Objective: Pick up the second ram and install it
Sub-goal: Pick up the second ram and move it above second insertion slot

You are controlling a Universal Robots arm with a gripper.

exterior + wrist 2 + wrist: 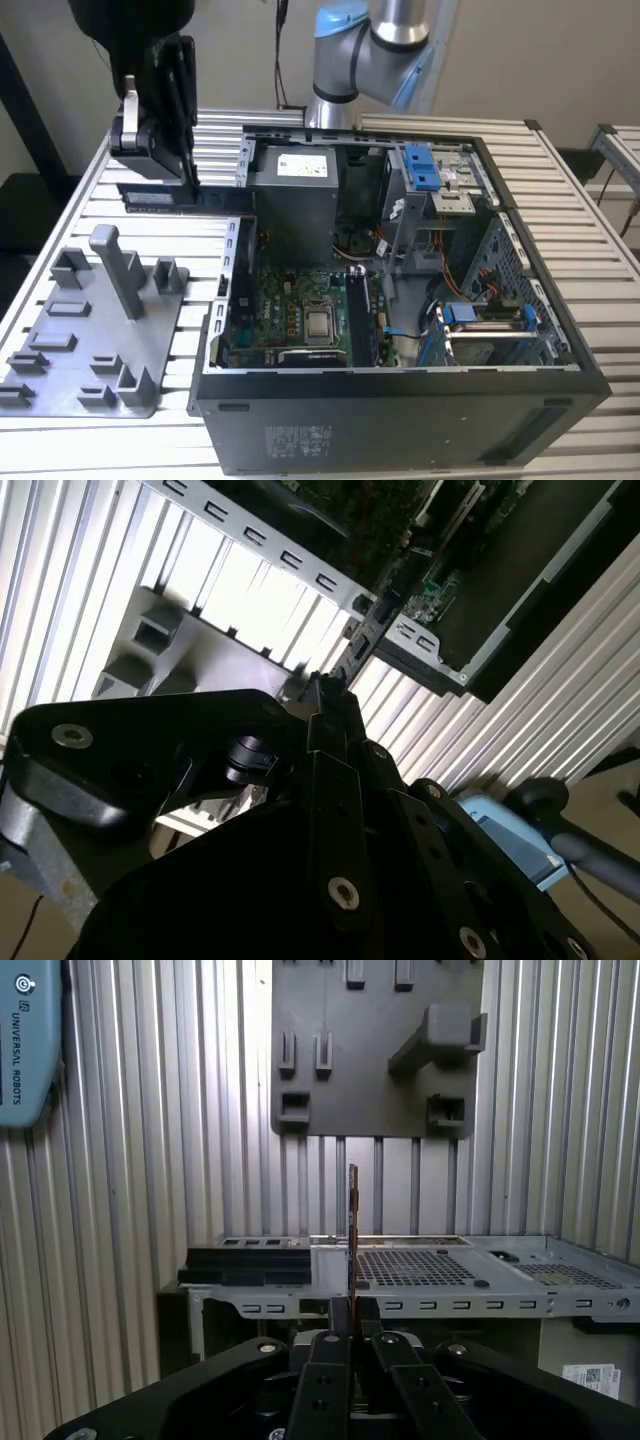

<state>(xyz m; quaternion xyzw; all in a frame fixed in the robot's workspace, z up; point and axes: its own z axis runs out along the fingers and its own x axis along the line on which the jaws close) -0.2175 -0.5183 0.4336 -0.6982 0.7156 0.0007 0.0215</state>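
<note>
The second ram (353, 1230) is clamped edge-on in the closed gripper (353, 1305) — held level over the table (60, 230), on the exterior view's left of the open case (400, 425).

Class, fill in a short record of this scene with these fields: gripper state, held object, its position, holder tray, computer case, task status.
gripper state: gripper shut on the second ram
held object: thin dark stick, seen edge-on in the first wrist view
position: over the slatted table, beside the case wall on the exterior view's left
holder tray: grey tray lying flat on the table, next to the case
computer case: computer case lying open, motherboard exposed
task status: ram picked up, held outside the case, not installed
</note>
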